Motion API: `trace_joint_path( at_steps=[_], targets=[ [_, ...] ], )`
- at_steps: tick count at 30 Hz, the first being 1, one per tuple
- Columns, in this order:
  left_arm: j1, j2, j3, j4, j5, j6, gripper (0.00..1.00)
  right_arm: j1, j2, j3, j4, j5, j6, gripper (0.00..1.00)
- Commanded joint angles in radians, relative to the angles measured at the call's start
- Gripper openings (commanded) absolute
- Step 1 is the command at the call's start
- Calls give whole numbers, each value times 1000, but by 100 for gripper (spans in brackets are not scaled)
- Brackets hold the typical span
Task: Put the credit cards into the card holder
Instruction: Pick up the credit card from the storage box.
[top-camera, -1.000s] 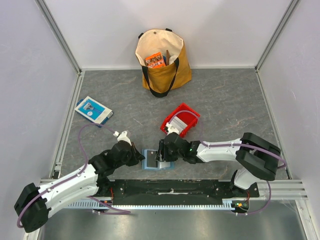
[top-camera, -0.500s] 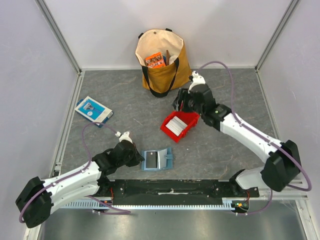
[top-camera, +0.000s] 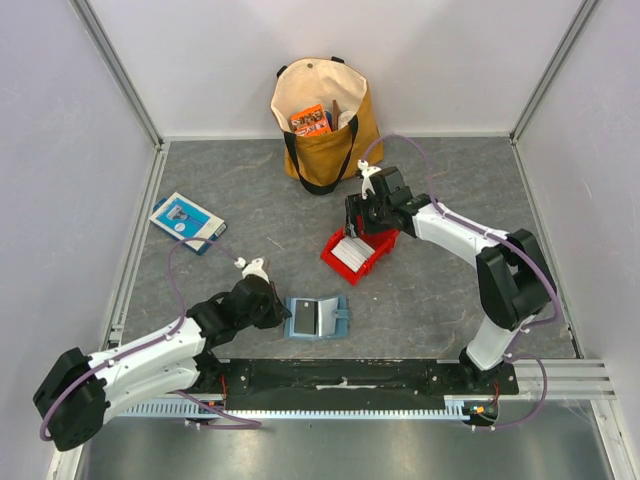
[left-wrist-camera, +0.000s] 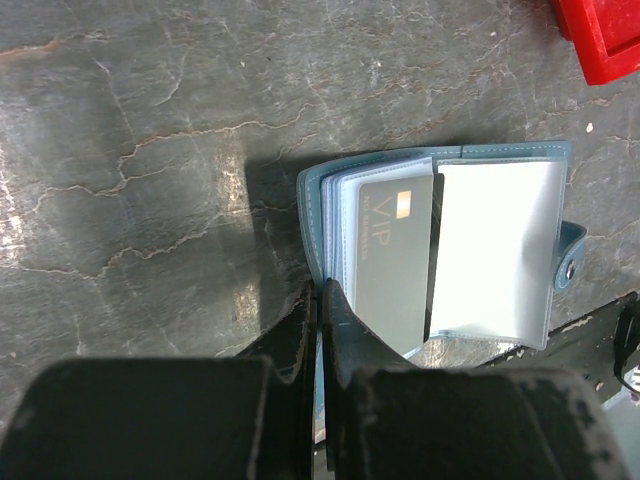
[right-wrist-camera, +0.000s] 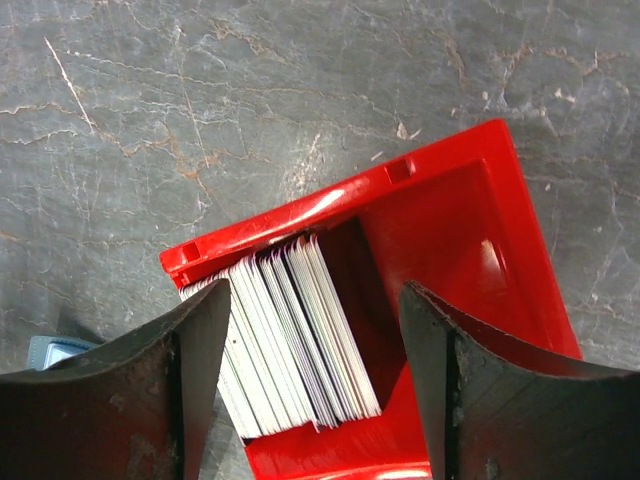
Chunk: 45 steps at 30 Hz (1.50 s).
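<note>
The right hand (right-wrist-camera: 315, 310) has swung over the red bin (right-wrist-camera: 450, 200), spread wide above the credit cards (right-wrist-camera: 290, 330), ready for another. Near the bin, the left hand (left-wrist-camera: 322, 300) pinches the card holder (left-wrist-camera: 500, 250).

Grey veined tabletop (top-camera: 450, 180), pale lilac walls (top-camera: 200, 60), aluminium posts (top-camera: 119, 72)

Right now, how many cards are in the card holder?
1: a dark VIP card sleeved in the left half of the open card holder. Others may hide behind it. The remaining cards stand in the red bin.
</note>
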Motion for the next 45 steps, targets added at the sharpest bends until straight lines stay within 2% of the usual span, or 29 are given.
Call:
trace_joint_path(
  at_steps=[1,11,20,27,37,42,45],
  targets=[
    [0,24,47,37,0,49,2,-13,36,67,22,-64,-54,76],
    [0,58,55,52,13,60,2,-30,102,54,27,-104,-57,80],
    [1,51,49,49,13,59,2,-33,109,52,16,-217,-45,81],
    [-2,57,49,52,16,62,2,-44,89,55,-4,-272,-42,72],
    [0,58,36,58,17,54,2,-53,77,54,-33,-288,-45,56],
    [0,60,35,60,19,54,2,-56,74,58,-37,-288,-47,53],
    [-2,61,35,63,17,56,2,-61,73,57,-41,-291,-47,47]
  ],
)
